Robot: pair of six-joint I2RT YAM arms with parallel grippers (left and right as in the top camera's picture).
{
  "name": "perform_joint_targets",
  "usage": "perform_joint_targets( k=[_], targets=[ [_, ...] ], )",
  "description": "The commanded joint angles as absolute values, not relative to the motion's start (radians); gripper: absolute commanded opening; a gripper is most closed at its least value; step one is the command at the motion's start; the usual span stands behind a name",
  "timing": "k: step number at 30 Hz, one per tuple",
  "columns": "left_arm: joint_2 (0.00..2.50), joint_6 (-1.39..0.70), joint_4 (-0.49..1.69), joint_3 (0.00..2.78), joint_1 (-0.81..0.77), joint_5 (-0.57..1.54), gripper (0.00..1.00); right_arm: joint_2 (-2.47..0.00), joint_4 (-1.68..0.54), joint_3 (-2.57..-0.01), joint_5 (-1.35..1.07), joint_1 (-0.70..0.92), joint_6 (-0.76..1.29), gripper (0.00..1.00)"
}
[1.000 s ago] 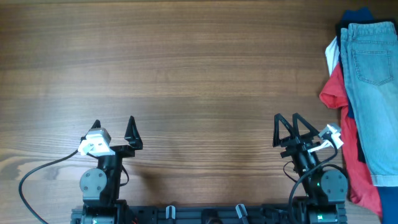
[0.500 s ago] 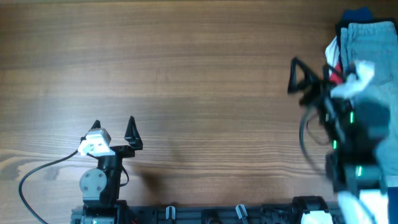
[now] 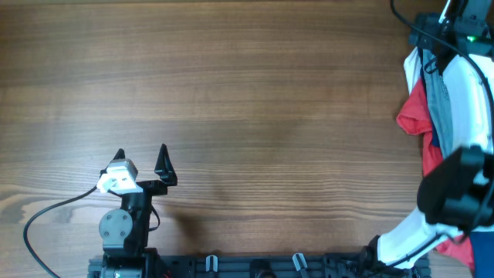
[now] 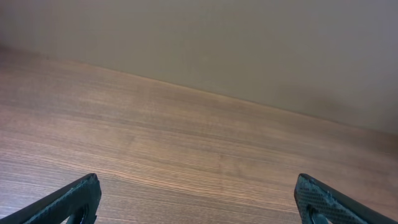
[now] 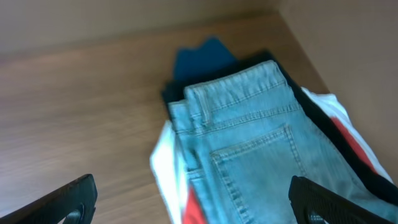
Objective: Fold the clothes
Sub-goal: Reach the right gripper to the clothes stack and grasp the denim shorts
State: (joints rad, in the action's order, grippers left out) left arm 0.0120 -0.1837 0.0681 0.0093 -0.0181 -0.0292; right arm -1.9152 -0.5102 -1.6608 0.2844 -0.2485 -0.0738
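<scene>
We see the left end effector (image 3: 141,152) low on the brown wooden bench (image 3: 255,85), its fingers spread. At the right edge, the white-and-black right arm (image 3: 465,100) lies over pale blue denim shorts (image 3: 438,94) and crumpled red cloth (image 3: 413,114).

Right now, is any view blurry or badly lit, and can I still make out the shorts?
Right wrist: the denim shorts are slightly soft, yet pocket stitching reads; even light, no glare. Overhead: table grain and left gripper sharp, right arm blurred and covering most of the shorts. Left wrist: evenly lit, mildly soft, only bare wood and wall.
</scene>
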Motion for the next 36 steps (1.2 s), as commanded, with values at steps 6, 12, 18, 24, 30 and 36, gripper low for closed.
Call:
perform_joint_targets(
  k=[6,12,18,24,30,36],
  targets=[
    [0.003,-0.164,0.069,0.006,-0.022,-0.035,1.0,-2.191,-0.3,-1.675,0.476,-0.273,-0.399,0.99],
    [0.003,-0.164,0.069,0.006,-0.022,-0.035,1.0,-2.239,-0.253,-1.675,0.405,-0.273,-0.384,0.95],
    [0.003,-0.164,0.069,0.006,-0.022,-0.036,1.0,-2.275,-0.229,-1.674,0.406,-0.276,-0.386,0.91],
    [0.003,-0.164,0.069,0.006,-0.022,-0.035,1.0,-2.3,-0.189,-1.674,0.414,-0.28,-0.381,0.67],
    [0.003,-0.164,0.069,0.006,-0.022,-0.036,1.0,-2.3,-0.179,-1.674,0.414,-0.294,-0.381,0.45],
    [0.003,-0.164,0.069,0.006,-0.022,-0.035,1.0,-2.3,-0.184,-1.674,0.406,-0.296,-0.347,0.2]
  ],
)
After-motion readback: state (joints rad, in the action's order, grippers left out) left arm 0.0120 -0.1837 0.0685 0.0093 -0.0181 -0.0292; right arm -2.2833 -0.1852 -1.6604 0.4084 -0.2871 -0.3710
